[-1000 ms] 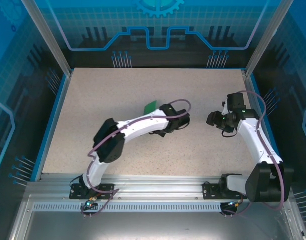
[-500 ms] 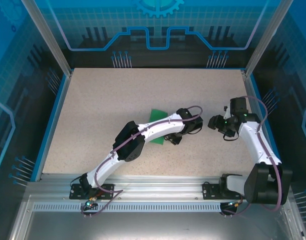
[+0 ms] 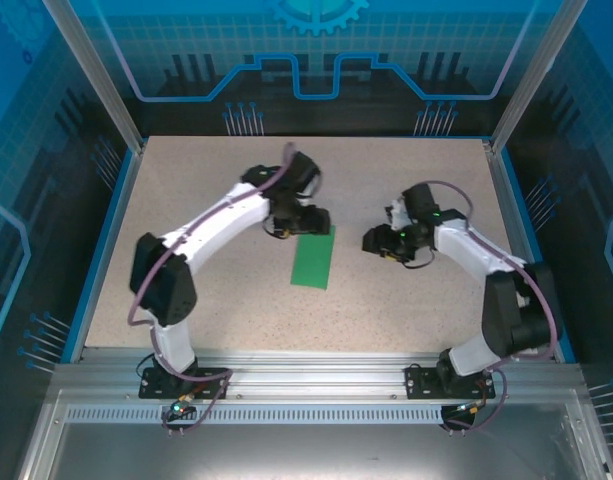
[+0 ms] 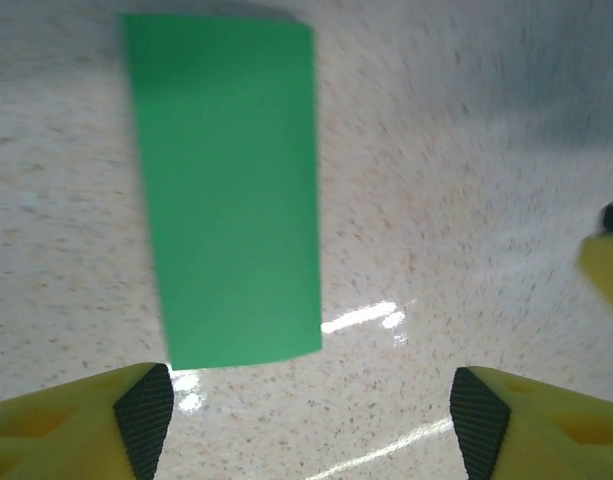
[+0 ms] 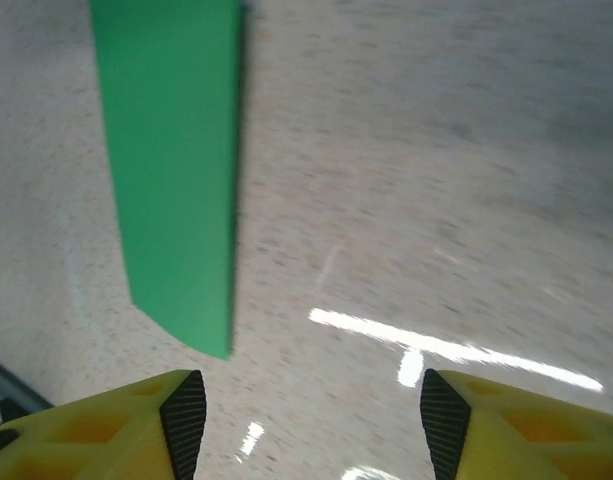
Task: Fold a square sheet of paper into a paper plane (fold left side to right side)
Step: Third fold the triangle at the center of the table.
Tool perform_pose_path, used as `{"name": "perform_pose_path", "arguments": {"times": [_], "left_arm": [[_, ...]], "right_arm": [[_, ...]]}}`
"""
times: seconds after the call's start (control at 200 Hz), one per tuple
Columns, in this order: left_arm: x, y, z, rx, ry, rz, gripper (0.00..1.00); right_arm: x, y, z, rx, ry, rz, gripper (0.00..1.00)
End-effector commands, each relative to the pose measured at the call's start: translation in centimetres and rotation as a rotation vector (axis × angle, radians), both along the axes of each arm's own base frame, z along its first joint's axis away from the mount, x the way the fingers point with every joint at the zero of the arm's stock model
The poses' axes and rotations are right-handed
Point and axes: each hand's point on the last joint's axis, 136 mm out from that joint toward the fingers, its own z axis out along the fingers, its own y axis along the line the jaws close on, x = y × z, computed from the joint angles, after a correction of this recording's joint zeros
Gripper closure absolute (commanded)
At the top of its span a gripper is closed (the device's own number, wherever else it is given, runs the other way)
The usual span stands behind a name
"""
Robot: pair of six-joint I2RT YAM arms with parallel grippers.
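Whereas one second ago the sheet of paper (image 3: 314, 258) is carried under the clenched left gripper (image 3: 308, 220), it is now released: the jaws are spread wide and nothing is held between them. The sheet is left flat on the table (image 3: 186, 170), just ahead of this gripper's fingertips, as a narrow rectangle and no longer as a square. The arm is pulled back from over the sheet, so that the sheet is mostly uncovered. The right gripper (image 3: 376, 240) is brought nearer and is kept open and empty, with the sheet a little ahead of it and to its left. The left-to-right fold is judged as done, although the crease probably must be pressed before the next folds are made.
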Motion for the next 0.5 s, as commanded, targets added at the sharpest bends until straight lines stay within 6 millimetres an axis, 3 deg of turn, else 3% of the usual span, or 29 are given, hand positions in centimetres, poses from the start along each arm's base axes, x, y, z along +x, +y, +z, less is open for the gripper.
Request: {"name": "perform_pose_path", "arguments": {"times": [0.0, 0.145, 0.285, 0.495], "left_arm": [[0.2, 0.3, -1.8, -0.19, 0.062, 0.063, 0.21], [0.6, 2.5, -3.7, -0.291, 0.097, 0.145, 0.21], [0.6, 2.9, -5.4, -0.299, 0.126, 0.154, 0.2], [0.8, 3.0, -7.1, -0.285, 0.154, 0.156, 0.2]], "right_arm": [[3.0, 5.0, 1.1, 0.066, -0.054, 0.066, 0.38], [5.9, 8.1, -0.6, 0.037, -0.057, 0.112, 0.39], [8.3, 9.8, -2.2, 0.045, -0.046, 0.127, 0.39], [9.6, 11.1, -3.7, 0.065, -0.023, 0.149, 0.41]]}}
